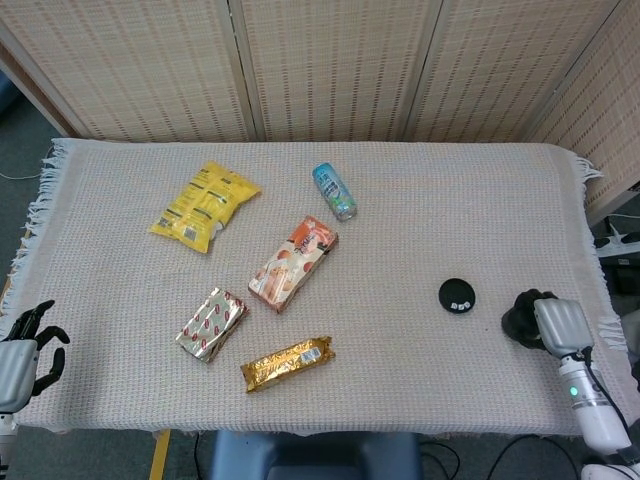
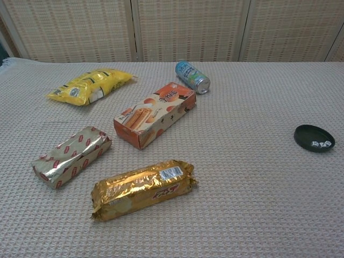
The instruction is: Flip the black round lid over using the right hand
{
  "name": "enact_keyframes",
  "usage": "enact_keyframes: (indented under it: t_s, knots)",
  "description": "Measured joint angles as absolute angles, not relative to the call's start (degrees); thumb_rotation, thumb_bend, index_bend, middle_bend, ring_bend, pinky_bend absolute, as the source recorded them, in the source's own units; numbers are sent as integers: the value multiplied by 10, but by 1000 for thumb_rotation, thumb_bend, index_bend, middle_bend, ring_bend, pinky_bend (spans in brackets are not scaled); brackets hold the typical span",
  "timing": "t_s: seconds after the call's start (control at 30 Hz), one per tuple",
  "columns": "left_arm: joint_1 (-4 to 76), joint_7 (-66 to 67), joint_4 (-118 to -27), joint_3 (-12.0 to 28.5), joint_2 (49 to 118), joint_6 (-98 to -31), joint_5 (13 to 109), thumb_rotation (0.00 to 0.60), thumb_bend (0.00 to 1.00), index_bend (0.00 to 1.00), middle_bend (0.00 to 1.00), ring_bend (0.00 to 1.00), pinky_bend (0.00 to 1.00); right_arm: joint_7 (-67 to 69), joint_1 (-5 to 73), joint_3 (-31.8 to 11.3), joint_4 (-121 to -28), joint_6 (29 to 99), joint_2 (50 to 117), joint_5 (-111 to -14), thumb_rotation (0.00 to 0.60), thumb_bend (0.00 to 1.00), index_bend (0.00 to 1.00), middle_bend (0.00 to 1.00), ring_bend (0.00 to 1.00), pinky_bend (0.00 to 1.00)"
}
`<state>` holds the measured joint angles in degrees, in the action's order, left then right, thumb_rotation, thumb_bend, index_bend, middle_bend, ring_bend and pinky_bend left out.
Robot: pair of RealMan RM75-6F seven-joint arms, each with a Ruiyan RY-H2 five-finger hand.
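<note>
R hand (image 1: 545, 322) is hanging near the desk's right edge w/ fingers (image 1: 520, 318) curled in, grasping a black dice cup; it's sitting just right of the black lid (image 1: 457, 295), not touching it. Lid is lying flat on the desk (image 1: 420, 220) cloth, three white dice lying in it, well apart from the snacks. L hand (image 1: 25, 345) is resting at the front-left corner, fingers (image 1: 38, 318) spread, holding nothing. Further left across the desk: gold bar (image 1: 288, 364) nearest the front, silver-red pack (image 1: 212, 322) beside it, orange box (image 1: 294, 262) in the middle, blue can (image 1: 334, 191) lying on its side behind that, yellow bag (image 1: 204, 204) toward the back left.
</note>
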<state>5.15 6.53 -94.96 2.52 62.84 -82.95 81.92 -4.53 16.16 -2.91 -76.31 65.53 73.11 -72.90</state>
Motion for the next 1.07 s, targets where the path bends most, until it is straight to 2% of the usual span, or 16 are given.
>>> enact_keyframes:
  t_s: [0.23,0.33,0.4,0.5,0.6,0.73,0.8,0.83,0.97,1.07]
  knots:
    - [51,67,-950,25,629,-829,819,600,529,488,105,135,531,-14,167,-24,-754,623,727,-735,600,187,195,236,160,429]
    - [51,67,-950,25,629,-830,819,600,529,491,105,135,531,-7,168,-21,-768,615,715,-739,600,187,79,104,36,316]
    - [51,66,-950,25,629,-830,819,600,529,491,105,135,531,-3,168,-19,-784,609,703,-741,600,187,23,34,1,256]
    - [51,66,-950,25,629,-829,818,600,529,491,105,135,531,2,168,-17,-805,606,688,-745,600,187,0,0,0,200]
    - [51,66,-949,25,628,-830,819,600,529,491,105,136,531,12,163,-17,-830,618,674,-754,600,187,0,0,0,190]
    - [51,66,-948,25,629,-830,820,600,530,491,105,136,531,13,148,-25,-842,676,672,-768,600,187,0,0,0,157]
    - [52,67,-948,25,630,-830,821,600,529,490,105,136,530,-1,135,-32,-843,727,678,-774,600,187,0,0,0,48]
    - [52,68,-948,25,630,-830,821,600,529,490,105,135,530,-14,129,-35,-844,752,681,-776,600,187,0,0,0,24]
    - [51,70,-948,24,630,-832,824,600,529,490,106,135,531,-96,92,-48,-858,867,698,-786,600,187,0,0,0,14]
    - [51,73,-948,23,632,-834,827,600,528,489,105,136,531,-123,64,-51,-885,911,700,-801,600,187,0,0,0,14]
